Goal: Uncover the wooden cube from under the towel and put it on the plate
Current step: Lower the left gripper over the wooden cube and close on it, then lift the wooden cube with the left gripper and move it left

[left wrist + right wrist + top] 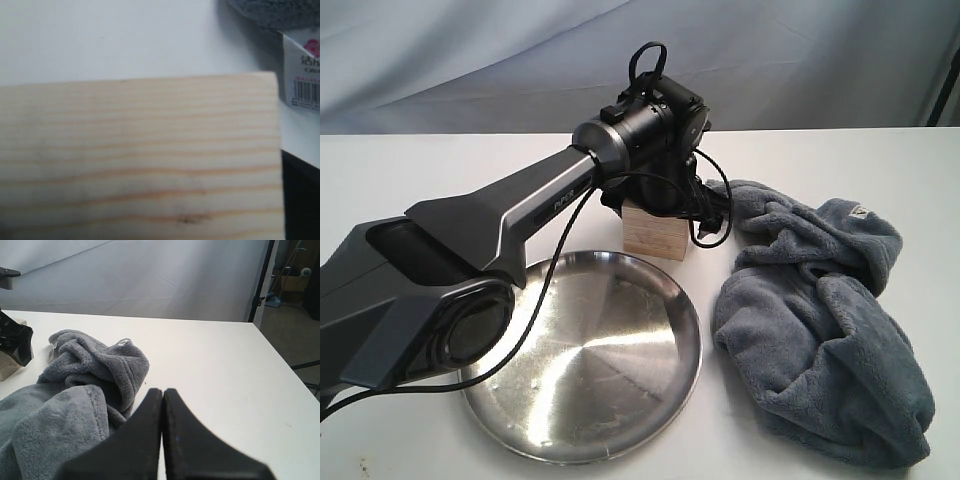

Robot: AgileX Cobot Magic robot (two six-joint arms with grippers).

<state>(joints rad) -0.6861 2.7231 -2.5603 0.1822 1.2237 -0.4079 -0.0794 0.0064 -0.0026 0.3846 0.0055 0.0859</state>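
My left hand [670,200] hangs right over the block [655,232]. The block stands bare on the table [840,160], at about 1 o'clock from the plate [590,380] and just past its rim. The towel [820,330] lies heaped at the plate's 3 o'clock, clear of the block. I judge the uncovering done, so the grab is the step in hand. That would explain why my left wrist sits so low that grained wood fills its view.

My right hand [162,396] has its fingers pressed together on nothing, idle near the towel and out of the way.

I cannot tell whether my left fingers are apart or gripping. From outside, the wrist hides them. Close up, only a dark sliver shows beside the block. Whether the block touches the rim is unclear.
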